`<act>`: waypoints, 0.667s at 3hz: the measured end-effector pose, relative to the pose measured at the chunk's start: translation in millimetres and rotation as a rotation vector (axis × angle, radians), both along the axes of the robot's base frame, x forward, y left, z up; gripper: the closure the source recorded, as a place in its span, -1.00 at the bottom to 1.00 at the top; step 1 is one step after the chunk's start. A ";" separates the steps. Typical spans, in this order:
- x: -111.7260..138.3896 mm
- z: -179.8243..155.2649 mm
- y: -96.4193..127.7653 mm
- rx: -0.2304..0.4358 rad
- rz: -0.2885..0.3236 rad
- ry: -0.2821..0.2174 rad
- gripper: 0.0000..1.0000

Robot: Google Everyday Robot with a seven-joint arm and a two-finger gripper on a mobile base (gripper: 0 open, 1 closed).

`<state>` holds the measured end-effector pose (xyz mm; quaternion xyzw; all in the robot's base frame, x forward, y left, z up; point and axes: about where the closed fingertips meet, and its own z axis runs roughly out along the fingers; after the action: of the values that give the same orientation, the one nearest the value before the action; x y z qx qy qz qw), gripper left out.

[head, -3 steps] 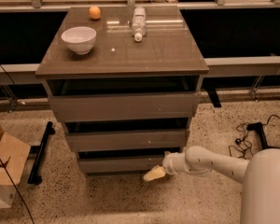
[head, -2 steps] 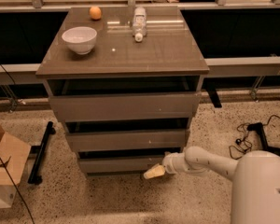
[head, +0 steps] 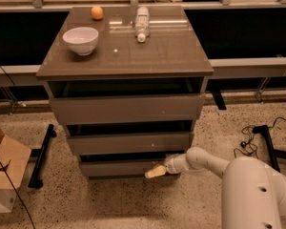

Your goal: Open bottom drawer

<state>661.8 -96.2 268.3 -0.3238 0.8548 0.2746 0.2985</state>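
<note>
Gripper (head: 156, 171): low against bottom drawer (head: 119, 168) front, right end; drawer runs leftward; open-or-closed state: cannot tell.

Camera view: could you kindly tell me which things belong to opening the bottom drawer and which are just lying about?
Job: bottom drawer; hand, at that drawer's front, right of centre.
Lying about: white bowl, orange and bottle on the cabinet top; cardboard box at far left.

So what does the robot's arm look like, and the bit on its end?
The arm is smooth, white and rounded, tapering from a bulky white body. Its tool, by the bottom drawer, is pale yellowish-cream. No cables show on it.
</note>
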 end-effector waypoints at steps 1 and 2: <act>21.3 -18.2 5.2 0.034 0.009 0.027 -1.00; 37.5 -34.5 6.9 0.057 0.012 0.054 -1.00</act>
<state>699.3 -89.3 233.7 -0.3128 0.8524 0.3093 0.2827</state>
